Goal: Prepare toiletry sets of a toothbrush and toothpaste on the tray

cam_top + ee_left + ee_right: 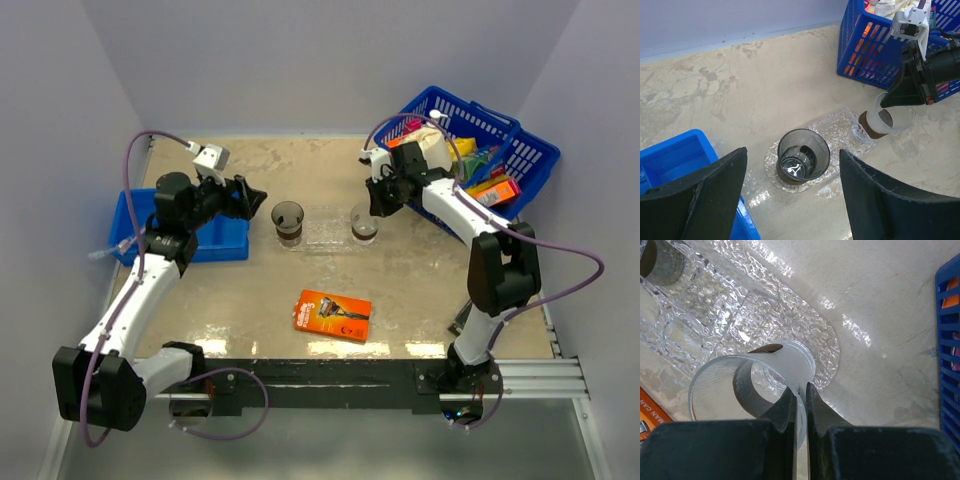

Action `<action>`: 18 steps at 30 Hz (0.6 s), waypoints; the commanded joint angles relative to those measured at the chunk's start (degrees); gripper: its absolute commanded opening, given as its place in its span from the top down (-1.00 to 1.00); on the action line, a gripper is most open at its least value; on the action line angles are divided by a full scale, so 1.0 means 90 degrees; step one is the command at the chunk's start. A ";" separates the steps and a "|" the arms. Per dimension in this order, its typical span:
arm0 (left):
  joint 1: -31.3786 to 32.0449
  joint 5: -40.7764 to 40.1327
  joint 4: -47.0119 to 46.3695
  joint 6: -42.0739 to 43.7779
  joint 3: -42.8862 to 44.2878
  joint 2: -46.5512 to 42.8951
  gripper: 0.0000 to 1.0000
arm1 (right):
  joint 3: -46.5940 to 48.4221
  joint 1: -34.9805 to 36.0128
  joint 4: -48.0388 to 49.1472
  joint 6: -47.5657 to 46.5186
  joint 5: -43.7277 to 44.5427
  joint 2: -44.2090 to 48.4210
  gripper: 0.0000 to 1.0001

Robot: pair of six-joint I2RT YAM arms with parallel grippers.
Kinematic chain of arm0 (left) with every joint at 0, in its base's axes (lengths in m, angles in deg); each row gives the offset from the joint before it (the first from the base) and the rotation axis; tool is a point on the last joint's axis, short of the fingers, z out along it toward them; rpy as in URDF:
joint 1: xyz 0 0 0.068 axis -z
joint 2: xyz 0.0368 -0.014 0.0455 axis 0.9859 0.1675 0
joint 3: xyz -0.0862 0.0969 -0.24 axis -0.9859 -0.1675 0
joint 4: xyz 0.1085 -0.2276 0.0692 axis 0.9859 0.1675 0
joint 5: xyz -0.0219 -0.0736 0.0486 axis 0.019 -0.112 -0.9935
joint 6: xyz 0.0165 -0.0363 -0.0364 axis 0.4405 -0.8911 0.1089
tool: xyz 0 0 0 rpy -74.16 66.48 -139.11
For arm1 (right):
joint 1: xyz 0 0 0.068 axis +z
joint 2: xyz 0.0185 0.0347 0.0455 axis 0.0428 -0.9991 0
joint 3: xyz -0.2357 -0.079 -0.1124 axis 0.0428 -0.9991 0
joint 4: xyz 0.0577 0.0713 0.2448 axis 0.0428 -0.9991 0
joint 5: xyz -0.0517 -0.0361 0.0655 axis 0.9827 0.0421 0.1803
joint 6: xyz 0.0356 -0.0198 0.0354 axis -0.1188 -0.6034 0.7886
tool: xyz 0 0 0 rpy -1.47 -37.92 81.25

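The clear tray (325, 233) lies mid-table; it also shows in the left wrist view (840, 131) and the right wrist view (735, 310). A brownish translucent cup (287, 222) stands upright on its left end (803, 156). My right gripper (374, 208) is shut on the rim of a second cup (740, 385), which stands upright on the tray's right end (884, 121). My left gripper (256, 196) is open and empty, left of the first cup (792, 160). I cannot make out any toothbrush or toothpaste tube.
A blue wire basket (520, 150) with several colourful packs stands at the back right, behind the right arm. An opaque blue bin (220, 242) sits under the left arm. An orange razor pack (333, 315) lies near the front middle.
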 commanded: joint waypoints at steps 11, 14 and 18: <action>0.0029 0.0006 -0.0110 0.0161 0.0192 0.0114 -0.55 | 0.0358 0.0017 0.0491 -0.0316 -0.0323 -0.0059 0.71; 0.0029 0.0015 -0.0110 0.0161 0.0201 0.0124 -0.55 | 0.0349 0.0027 0.0501 -0.0316 -0.0362 -0.0088 0.63; 0.0038 0.0025 -0.0110 0.0161 0.0201 0.0124 -0.55 | 0.0320 0.0036 0.0550 -0.0316 -0.0382 -0.0088 0.56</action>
